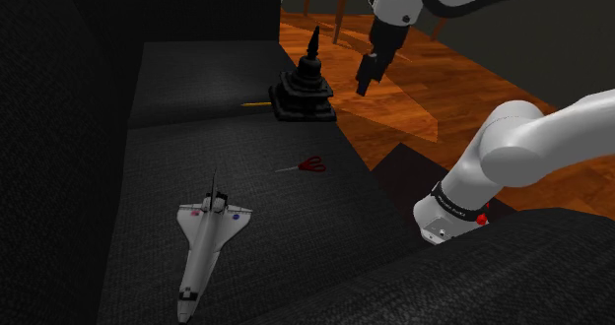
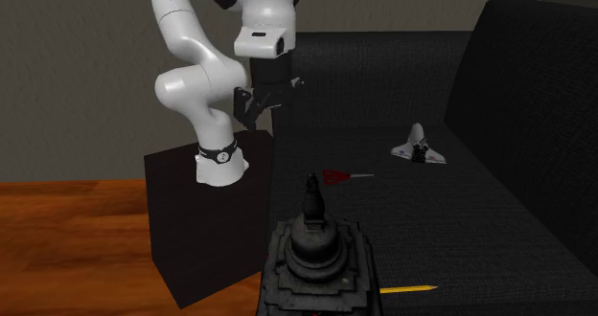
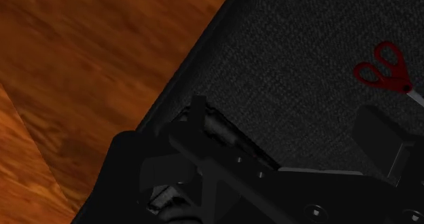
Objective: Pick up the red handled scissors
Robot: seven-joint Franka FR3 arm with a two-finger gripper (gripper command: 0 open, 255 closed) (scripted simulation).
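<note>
The red-handled scissors (image 1: 310, 163) lie flat on the dark sofa seat (image 1: 246, 195), blades pointing toward the shoulder view's left. The second exterior view has the scissors (image 2: 337, 176) mid-seat, just beyond the black statue. My black gripper (image 1: 367, 75) hangs in the air over the wooden floor, off the seat's edge, well above the scissors and to their right in the shoulder view. Seen from the second exterior camera, the gripper (image 2: 264, 99) has its fingers apart, with nothing between them. In the wrist view the scissors (image 3: 380, 70) lie beyond one finger (image 3: 380, 131).
A black tiered pagoda statue (image 1: 304, 87) stands near the seat's edge, with a yellow pencil (image 1: 256, 104) beside it. A white toy space shuttle (image 1: 205, 239) lies nearer the shoulder camera. The sofa backrest (image 2: 517, 94) rises behind. Wooden floor (image 1: 394, 106) borders the seat.
</note>
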